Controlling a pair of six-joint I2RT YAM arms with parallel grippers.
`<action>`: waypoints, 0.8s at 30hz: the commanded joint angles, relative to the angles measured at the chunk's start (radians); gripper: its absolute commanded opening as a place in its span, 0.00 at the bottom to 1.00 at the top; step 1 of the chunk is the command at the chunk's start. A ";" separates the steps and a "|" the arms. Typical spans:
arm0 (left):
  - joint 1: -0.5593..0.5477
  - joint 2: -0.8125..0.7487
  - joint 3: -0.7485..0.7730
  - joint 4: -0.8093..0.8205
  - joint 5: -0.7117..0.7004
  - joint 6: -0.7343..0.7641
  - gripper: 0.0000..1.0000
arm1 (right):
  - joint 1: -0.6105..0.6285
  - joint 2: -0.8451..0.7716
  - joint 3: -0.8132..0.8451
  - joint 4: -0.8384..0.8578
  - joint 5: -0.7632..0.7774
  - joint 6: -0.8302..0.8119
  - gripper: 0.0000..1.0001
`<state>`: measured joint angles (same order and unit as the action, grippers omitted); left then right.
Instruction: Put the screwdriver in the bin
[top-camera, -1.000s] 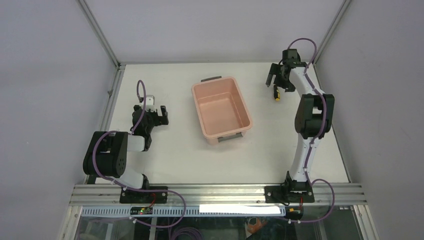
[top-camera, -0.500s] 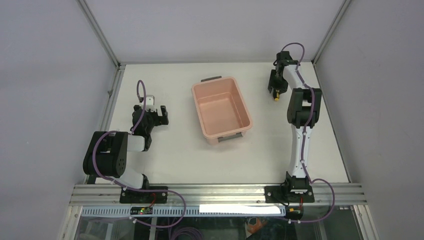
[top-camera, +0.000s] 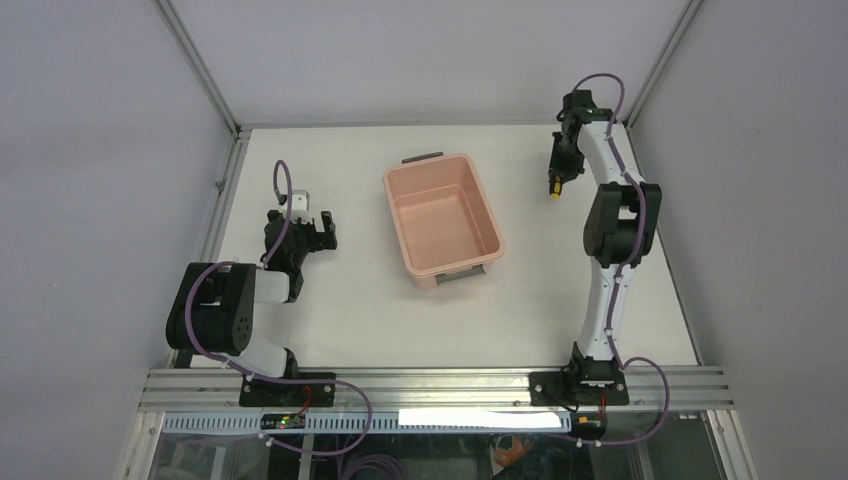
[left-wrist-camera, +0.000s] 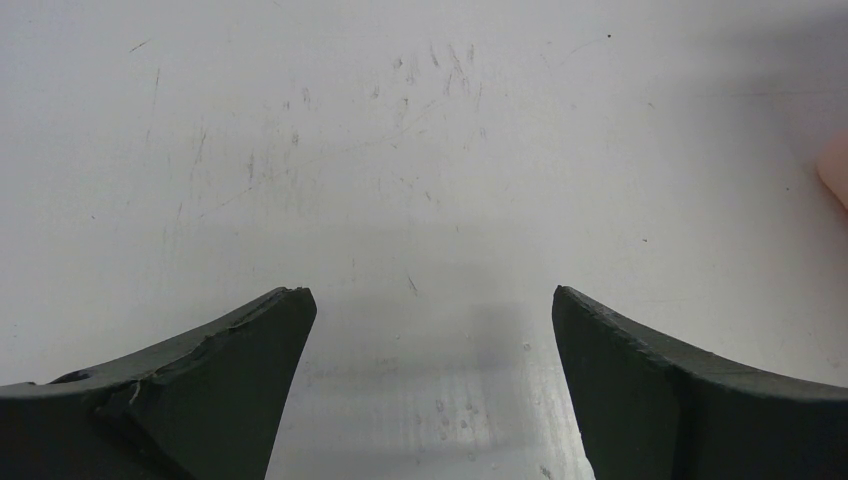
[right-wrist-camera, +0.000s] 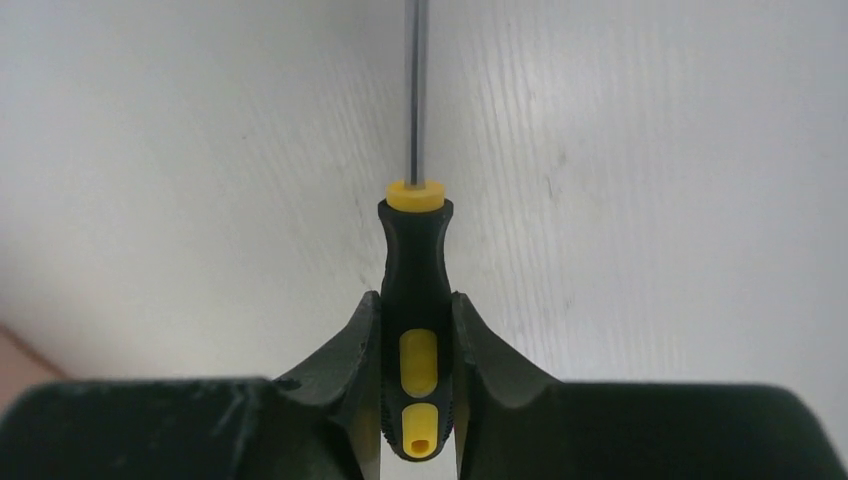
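The screwdriver (right-wrist-camera: 415, 250) has a black-and-yellow handle and a thin shaft that points away from the right wrist camera. It is held just above the back right of the table. My right gripper (right-wrist-camera: 415, 300) is shut on its handle, both fingers pressed against its sides. From above, the right gripper (top-camera: 557, 168) points down, and the yellow end of the screwdriver (top-camera: 553, 191) shows below it. The salmon-pink bin (top-camera: 445, 215) stands in the middle of the table, to the left of that gripper, with nothing inside. My left gripper (top-camera: 318, 228) rests open at the left, with bare table between its fingers (left-wrist-camera: 280, 330).
The white table (top-camera: 380, 320) is framed by grey walls and metal rails at the left and back. A sliver of the bin (left-wrist-camera: 836, 172) shows at the right edge of the left wrist view. The right arm (top-camera: 615, 240) reaches along the table's right side.
My right gripper has closed from wide open onto the screwdriver's handle, and its wrist has turned and shifted slightly. The screwdriver has been lifted off the table. The left arm and the bin have stayed put.
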<state>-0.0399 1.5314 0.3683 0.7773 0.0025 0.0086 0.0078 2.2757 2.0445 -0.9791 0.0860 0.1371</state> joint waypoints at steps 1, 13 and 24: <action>-0.007 -0.024 0.015 0.027 0.013 -0.018 0.99 | 0.004 -0.275 -0.012 -0.073 -0.019 0.037 0.00; -0.007 -0.025 0.015 0.027 0.013 -0.018 0.99 | 0.364 -0.559 -0.071 -0.147 -0.014 0.056 0.02; -0.006 -0.024 0.015 0.027 0.014 -0.018 0.99 | 0.716 -0.547 -0.122 -0.028 0.083 0.129 0.03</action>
<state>-0.0399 1.5314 0.3683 0.7773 0.0025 0.0086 0.6834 1.7359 1.9499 -1.0920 0.1169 0.2127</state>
